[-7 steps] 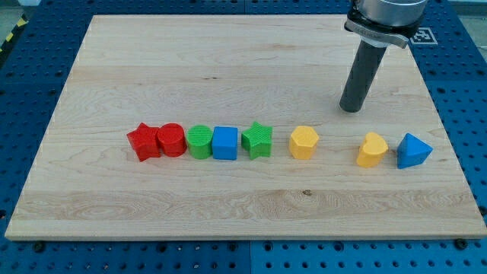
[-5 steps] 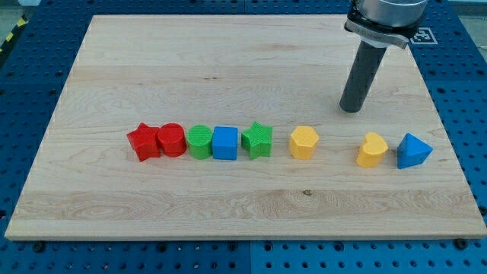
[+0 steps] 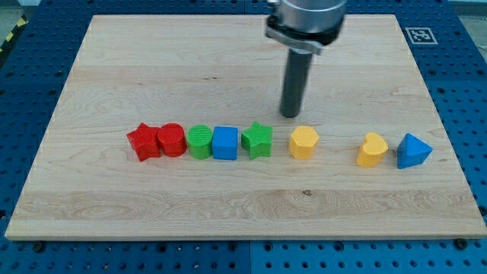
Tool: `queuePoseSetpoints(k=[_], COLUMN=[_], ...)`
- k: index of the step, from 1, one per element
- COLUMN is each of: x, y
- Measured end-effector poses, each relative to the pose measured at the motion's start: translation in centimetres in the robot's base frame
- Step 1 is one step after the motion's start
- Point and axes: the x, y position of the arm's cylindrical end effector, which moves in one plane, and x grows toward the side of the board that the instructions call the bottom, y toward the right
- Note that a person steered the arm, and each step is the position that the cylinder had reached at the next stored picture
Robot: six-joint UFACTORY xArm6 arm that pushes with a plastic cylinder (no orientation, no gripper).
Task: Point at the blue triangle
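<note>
The blue triangle (image 3: 413, 151) lies at the right end of a row of blocks on the wooden board (image 3: 228, 68). A yellow heart (image 3: 372, 150) sits just to its left. My tip (image 3: 290, 114) stands on the board just above the yellow hexagon (image 3: 303, 142), far to the left of the blue triangle and touching no block.
The row runs on to the view's left: a green star (image 3: 257, 140), a blue cube (image 3: 224, 142), a green cylinder (image 3: 200, 141), a red cylinder (image 3: 172, 140) and a red star (image 3: 143, 141). A fiducial tag (image 3: 420, 35) marks the board's top right corner.
My tip has moved left, from above the yellow heart to above the yellow hexagon. No block has moved.
</note>
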Motion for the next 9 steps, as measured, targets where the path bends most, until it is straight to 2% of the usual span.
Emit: queuePoseSetpoints(k=[4,5,6,7,8,9], x=[-0.8,1.6,7.1,9.9,10.2,9.9], y=[-25.1,-28.3,-28.1,-27.3,-24.6,-18.8])
